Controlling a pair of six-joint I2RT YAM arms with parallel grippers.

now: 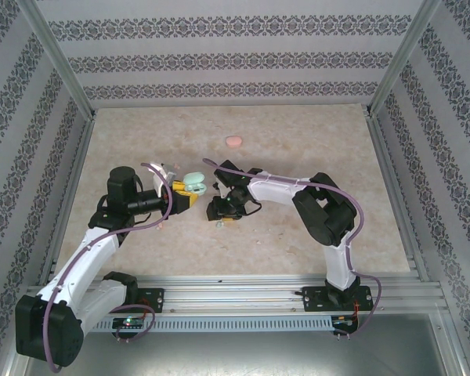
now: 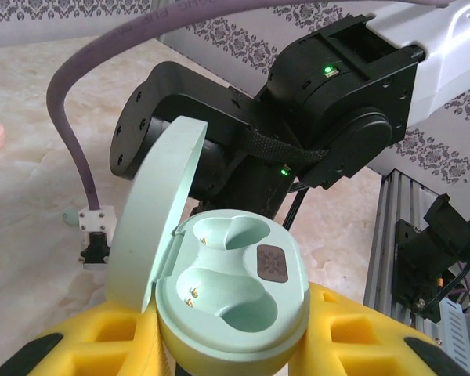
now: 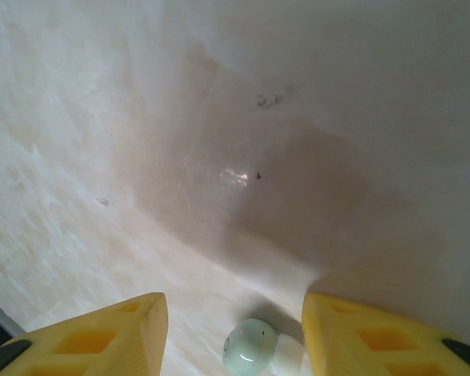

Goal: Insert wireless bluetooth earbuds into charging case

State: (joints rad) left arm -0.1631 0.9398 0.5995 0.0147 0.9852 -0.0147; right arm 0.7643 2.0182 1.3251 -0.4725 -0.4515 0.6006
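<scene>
**Mint case (image 2: 243, 313) held open; bud (image 3: 251, 346) between parted jaws**

The case is clamped in the left gripper (image 2: 231, 348), its lid (image 2: 153, 211) raised and both wells empty. The right gripper (image 3: 233, 313) is held low over the table (image 3: 219, 157) with its jaws parted and nothing gripped. One mint bud is seen lying on the table between its fingers (image 3: 102, 337).

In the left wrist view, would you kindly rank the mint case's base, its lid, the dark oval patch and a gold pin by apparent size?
1. Base and lid: nearly alike, the lid angled, so unranked.
2. Dark oval patch.
3. Gold pin.
</scene>
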